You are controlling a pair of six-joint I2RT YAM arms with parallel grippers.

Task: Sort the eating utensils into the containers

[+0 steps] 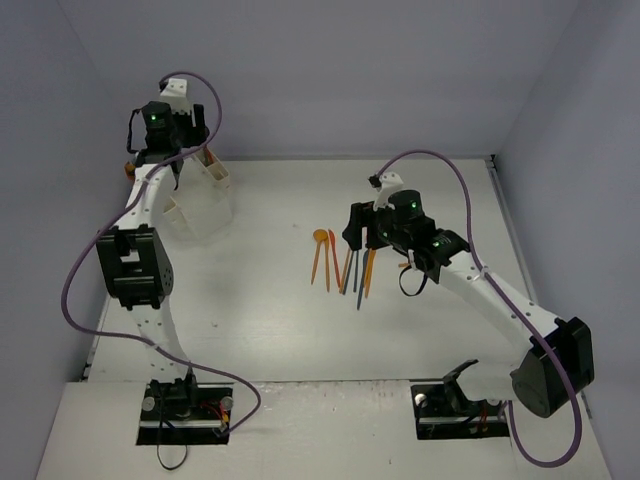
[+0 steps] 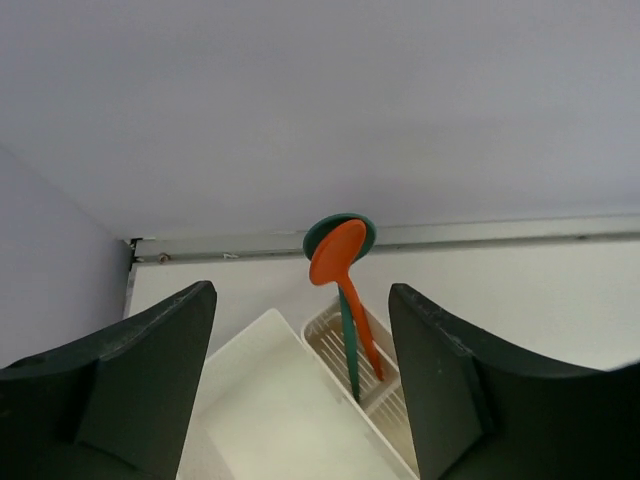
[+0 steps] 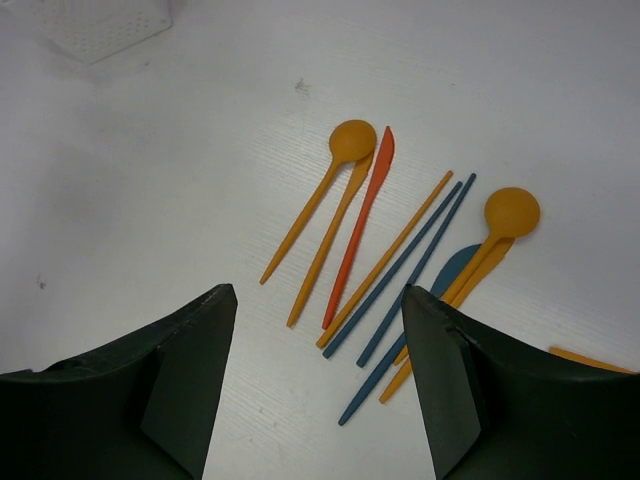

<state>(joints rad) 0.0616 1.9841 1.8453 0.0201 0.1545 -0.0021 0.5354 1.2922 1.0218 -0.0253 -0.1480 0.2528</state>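
Note:
The containers [image 1: 205, 205] are a white organizer at the far left of the table. My left gripper [image 1: 188, 152] hovers over them, open and empty [image 2: 300, 400]. Just beyond its fingers, a red-orange spoon [image 2: 338, 255] and a teal spoon [image 2: 349, 345] stand leaning in a narrow slotted bin [image 2: 325, 330], beside a larger bare bin [image 2: 260, 410]. Loose eating utensils [image 1: 343, 265] lie mid-table. My right gripper [image 1: 362, 238] hangs open above their handle ends [image 3: 315, 390]: orange spoons [image 3: 350, 140], a red knife [image 3: 365, 220], blue sticks [image 3: 410, 262], a blue knife [image 3: 455, 265].
Grey walls close in the table on three sides. A corner of the white slotted organizer [image 3: 100, 25] shows at the top left of the right wrist view. One more orange piece [image 3: 585, 358] lies apart, right of the pile.

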